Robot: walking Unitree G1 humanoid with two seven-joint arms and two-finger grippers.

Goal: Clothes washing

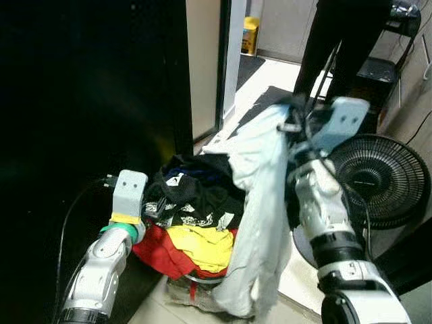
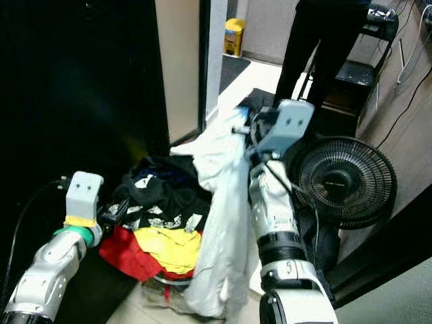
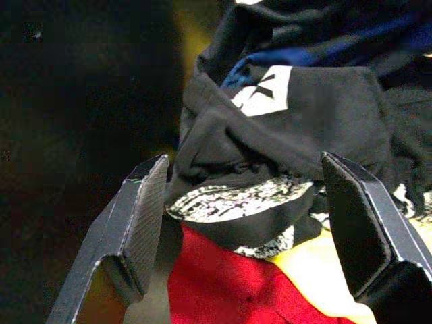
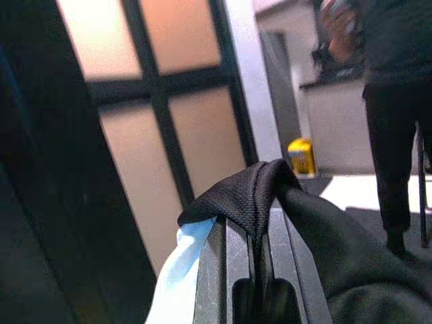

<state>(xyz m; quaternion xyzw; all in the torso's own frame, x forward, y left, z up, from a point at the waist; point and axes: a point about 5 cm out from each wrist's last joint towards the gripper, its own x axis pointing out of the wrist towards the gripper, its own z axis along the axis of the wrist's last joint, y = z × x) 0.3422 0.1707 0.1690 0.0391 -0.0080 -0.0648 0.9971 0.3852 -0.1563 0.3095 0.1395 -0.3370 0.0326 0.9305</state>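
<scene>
A: One garment is coming out so far: the right gripper [image 4: 260,229] is pinching a pale blue garment [image 1: 260,223], with black cloth caught alongside, and holding it high over the laundry pile [image 1: 196,216].

B: And what is remaining?

A: Most of it. The basket [image 2: 169,287], barely showing under the heap, is holding a black printed shirt [image 3: 290,128], a red item [image 1: 162,253] and a yellow one [image 1: 206,246]. No washer is showing; it is possibly sitting in the dark area to the left.

B: Left gripper [image 3: 260,226]?

A: Hovering spread wide just above the black shirt, gripping nothing.
</scene>
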